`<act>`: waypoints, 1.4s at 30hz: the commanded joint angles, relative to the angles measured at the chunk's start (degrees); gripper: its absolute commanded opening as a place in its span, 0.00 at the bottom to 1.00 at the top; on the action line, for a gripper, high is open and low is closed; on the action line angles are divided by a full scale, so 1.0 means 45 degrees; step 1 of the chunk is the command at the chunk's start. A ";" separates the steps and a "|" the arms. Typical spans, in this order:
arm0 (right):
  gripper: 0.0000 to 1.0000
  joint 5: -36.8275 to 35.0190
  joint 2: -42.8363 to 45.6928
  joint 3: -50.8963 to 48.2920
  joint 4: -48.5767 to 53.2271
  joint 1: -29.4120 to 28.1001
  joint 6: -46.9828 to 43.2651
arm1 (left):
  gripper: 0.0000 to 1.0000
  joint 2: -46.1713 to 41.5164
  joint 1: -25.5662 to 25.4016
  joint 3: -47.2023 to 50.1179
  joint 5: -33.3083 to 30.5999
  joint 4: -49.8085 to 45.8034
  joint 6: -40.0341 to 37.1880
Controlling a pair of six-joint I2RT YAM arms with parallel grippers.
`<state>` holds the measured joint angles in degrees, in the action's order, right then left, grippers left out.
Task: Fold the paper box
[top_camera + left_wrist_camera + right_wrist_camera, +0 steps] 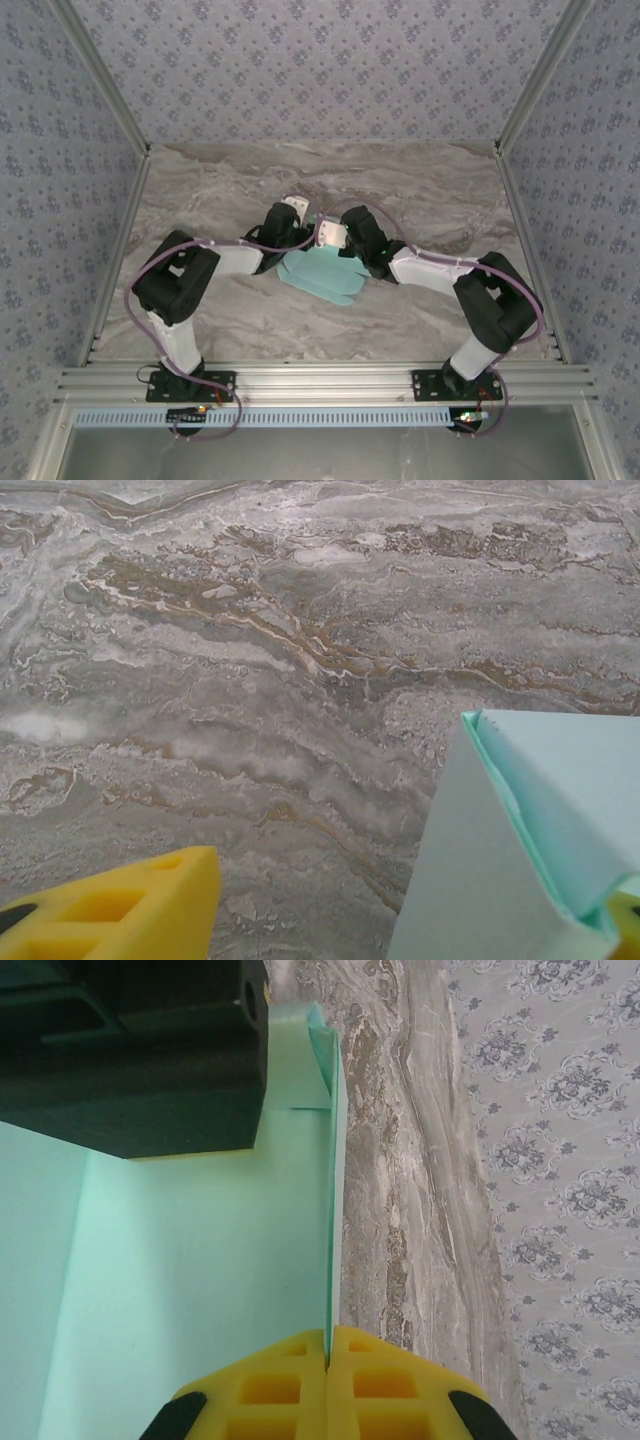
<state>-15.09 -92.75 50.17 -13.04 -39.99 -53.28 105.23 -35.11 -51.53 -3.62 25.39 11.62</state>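
**Paper box at table centre, right tool clamped on a raised wall**

Paper box: pale cyan thin card, matte and smooth, part folded. It sits mid-table, between the two wrists. From above, the visible card is wider than deep. Its long axis runs left to right, slanting toward the near right, and its lobed edge faces the arm bases.

Right tool: ribbed yellow fingers pressed together on the top edge of an upright card wall, seen edge-on.

Left tool: yellow fingers spread wide, with a standing corner of the box near the right one.

Table surface: grey-brown marble pattern, veined. Enclosure walls: blue-grey floral print.
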 commanded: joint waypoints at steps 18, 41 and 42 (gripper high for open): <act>0.00 -0.0210 0.0175 0.0315 0.1105 0.0102 0.0129 | 0.69 -0.1065 0.0178 0.0453 0.1870 -0.0865 0.0069; 0.00 -0.0299 0.0120 0.0511 0.1144 0.0040 0.0062 | 0.37 0.0517 0.0205 -0.0909 0.1294 -0.2078 -0.0533; 0.00 -0.0299 0.0135 0.0506 0.1139 0.0020 0.0052 | 0.35 0.0529 0.0205 -0.0910 0.1170 -0.2082 -0.0483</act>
<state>-15.64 -92.62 51.24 -10.81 -39.66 -53.30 106.74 -34.50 -54.19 4.43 17.45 9.61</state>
